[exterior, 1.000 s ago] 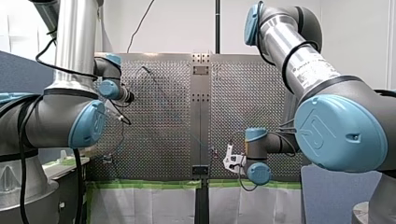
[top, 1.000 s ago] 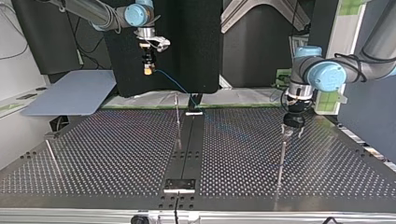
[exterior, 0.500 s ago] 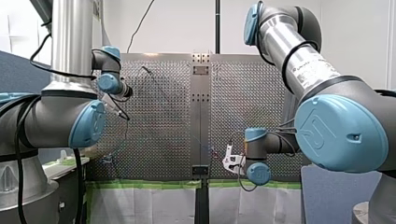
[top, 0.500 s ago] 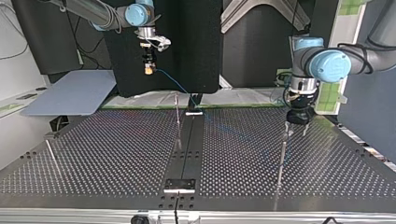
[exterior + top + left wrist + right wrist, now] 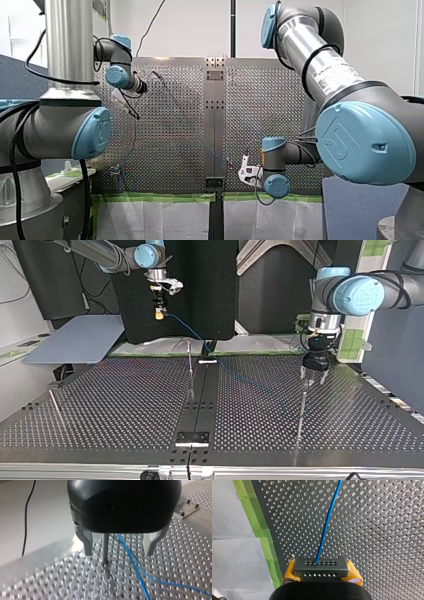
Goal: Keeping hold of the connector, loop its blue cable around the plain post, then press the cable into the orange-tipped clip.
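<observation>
In the right wrist view my right gripper (image 5: 321,573) is shut on the black connector (image 5: 320,566), with yellow pads (image 5: 290,572) on both sides. The blue cable (image 5: 328,522) leaves its face. In the top view my right gripper (image 5: 159,315) hangs high at the back left, and the cable (image 5: 192,335) slopes down across the table to the plain post (image 5: 303,402). My left gripper (image 5: 312,377) hovers open just above that post. In the left wrist view the post (image 5: 105,547) and two cable strands (image 5: 133,563) lie between its metal fingers (image 5: 87,542), touching neither.
A second thin upright (image 5: 190,365) stands beside the dark central rail (image 5: 202,395), and a third (image 5: 55,407) sits at the top view's left. Green tape (image 5: 265,542) marks the plate's edge. A grey board (image 5: 75,342) lies behind the table.
My left arm has lifted, raising its open gripper off the plain post. My right gripper has stayed in place with the connector.
</observation>
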Action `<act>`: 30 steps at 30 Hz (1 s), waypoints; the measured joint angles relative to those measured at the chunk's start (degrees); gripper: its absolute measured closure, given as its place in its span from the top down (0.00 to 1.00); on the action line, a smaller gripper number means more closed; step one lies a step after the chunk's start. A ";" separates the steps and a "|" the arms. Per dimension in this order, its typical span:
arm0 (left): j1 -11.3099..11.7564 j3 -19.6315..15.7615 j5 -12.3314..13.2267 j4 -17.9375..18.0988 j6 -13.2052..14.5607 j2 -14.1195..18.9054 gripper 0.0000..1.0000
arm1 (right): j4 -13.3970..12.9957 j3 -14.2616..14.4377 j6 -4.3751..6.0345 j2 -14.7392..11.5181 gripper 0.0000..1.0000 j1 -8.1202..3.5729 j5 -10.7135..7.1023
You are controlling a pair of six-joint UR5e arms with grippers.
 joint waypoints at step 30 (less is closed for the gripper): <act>-5.41 11.07 -13.58 -16.18 16.16 11.18 1.00 | 1.62 -0.33 0.16 -0.05 0.00 0.00 -0.55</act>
